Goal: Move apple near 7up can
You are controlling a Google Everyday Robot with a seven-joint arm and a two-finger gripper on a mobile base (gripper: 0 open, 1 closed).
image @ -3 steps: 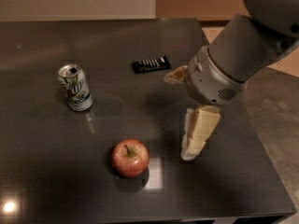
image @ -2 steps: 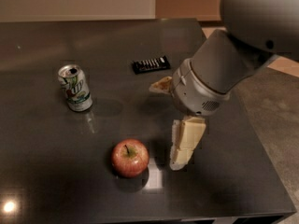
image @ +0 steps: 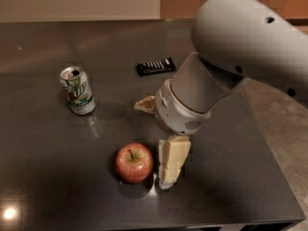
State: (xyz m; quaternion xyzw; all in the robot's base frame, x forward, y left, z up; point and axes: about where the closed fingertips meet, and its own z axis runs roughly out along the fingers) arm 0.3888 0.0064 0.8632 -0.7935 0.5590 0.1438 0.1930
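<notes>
Now: end effector spread wide, empty, just beside apple — 7up can well apart.

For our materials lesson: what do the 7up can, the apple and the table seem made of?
7up can: probably printed metal, silvery top; apple: fruit, waxy red skin; table: dark, glossy, maybe stone or laminate, it mirrors lights. The gripper hangs open right of the apple.

Hand now closer, just beside apple.
</notes>
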